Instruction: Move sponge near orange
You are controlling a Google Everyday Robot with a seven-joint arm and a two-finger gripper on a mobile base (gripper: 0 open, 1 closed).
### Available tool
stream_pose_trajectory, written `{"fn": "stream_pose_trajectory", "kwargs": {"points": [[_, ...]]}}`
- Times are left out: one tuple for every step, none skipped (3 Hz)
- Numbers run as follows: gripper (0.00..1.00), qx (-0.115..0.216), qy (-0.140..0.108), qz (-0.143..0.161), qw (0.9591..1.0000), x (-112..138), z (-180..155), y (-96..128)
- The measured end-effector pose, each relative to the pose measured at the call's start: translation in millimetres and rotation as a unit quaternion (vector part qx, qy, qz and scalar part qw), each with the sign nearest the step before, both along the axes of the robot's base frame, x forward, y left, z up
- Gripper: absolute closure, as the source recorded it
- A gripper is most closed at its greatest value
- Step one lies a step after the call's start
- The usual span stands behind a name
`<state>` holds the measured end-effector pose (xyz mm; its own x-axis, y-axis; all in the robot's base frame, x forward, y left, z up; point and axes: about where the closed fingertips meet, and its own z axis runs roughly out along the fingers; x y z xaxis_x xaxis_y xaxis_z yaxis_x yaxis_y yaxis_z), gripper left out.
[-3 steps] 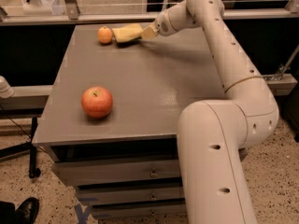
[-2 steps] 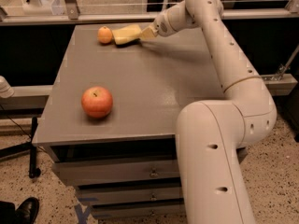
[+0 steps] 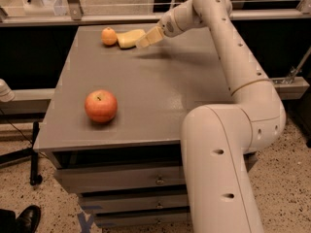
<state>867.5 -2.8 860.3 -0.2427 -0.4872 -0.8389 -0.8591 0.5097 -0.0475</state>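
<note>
1. My claw (image 3: 147, 38) sits at the right end of the sponge (image 3: 129, 38), far across the worktop (image 3: 160, 96). It has let go.
2. The sponge lies flat just beside the orange (image 3: 109, 36), well apart from the apple (image 3: 101, 106). I judge the placing step all but done.
3. Next I'd lift straight away without dragging the sponge.

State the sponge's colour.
The sponge is pale yellow in the camera view; the gripper is beside it.
</note>
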Motion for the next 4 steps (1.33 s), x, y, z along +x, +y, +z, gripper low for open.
{"fn": "stream_pose_trajectory", "kwargs": {"points": [[0.0, -0.004, -0.005, -0.001, 1.0, -6, 13, -12], [0.0, -0.01, -0.008, -0.019, 0.9997, -20, 36, -52], [0.0, -0.013, -0.004, -0.046, 0.9989, -45, 61, -107], [0.0, -0.014, -0.004, -0.05, 0.9986, -50, 64, -116]]}}
